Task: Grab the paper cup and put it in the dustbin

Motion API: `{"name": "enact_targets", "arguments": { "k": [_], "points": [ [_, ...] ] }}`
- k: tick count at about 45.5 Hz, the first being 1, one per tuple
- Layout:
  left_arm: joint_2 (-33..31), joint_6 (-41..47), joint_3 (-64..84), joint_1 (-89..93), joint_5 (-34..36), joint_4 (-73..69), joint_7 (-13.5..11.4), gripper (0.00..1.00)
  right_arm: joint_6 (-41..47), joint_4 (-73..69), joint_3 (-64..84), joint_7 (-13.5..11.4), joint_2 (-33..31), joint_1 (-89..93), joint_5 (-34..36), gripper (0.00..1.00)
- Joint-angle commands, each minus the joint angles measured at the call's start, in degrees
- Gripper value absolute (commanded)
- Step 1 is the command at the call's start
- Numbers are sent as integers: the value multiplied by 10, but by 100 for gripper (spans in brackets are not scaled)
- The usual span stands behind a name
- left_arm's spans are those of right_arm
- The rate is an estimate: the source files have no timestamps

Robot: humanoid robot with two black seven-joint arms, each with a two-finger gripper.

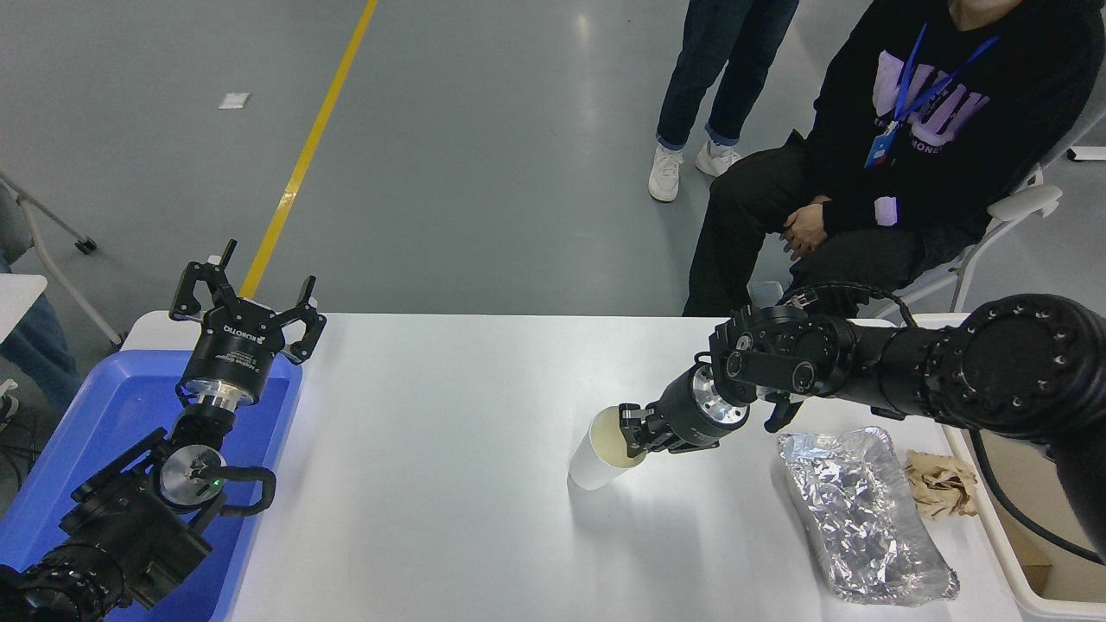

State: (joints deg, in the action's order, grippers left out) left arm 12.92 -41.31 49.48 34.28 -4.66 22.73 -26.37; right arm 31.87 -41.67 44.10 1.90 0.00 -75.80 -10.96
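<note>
The right pincer (pixel 628 432) is gripping the rim of the small white paper cup (pixel 596 458), tilting it mid-bench; carrying it to the cream plastic dustbin (pixel 1037 596) at the right edge remains.

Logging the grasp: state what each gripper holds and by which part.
The right gripper pinches the tilted paper cup at its rim. The left gripper holds nothing.

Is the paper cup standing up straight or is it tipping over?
Tipping. The paper cup leans with its open mouth turned toward the right gripper, which is at its rim, and its bottom points down-left on the table.
</note>
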Motion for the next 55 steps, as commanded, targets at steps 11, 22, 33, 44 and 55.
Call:
{"name": "enact_targets", "arguments": {
  "k": [11, 22, 33, 44, 55],
  "points": [
    [0, 0, 0, 0, 0, 0, 0, 98, 17, -5, 10, 0, 0, -22, 26, 0],
    [0, 0, 0, 0, 0, 0, 0, 98, 41, -13, 48, 0, 0, -56, 32, 0],
    [0, 1, -1, 0, 1, 0, 0, 98, 60, -53, 112, 1, 0, -103, 59, 0],
    [0, 0, -1, 0, 1, 0, 0, 98, 61, -103, 136, 2, 0, -157, 61, 0],
    [0, 0, 0, 0, 1, 0, 1, 98, 74, -214, 165, 5, -65, -281, 97, 0]
  ]
}}
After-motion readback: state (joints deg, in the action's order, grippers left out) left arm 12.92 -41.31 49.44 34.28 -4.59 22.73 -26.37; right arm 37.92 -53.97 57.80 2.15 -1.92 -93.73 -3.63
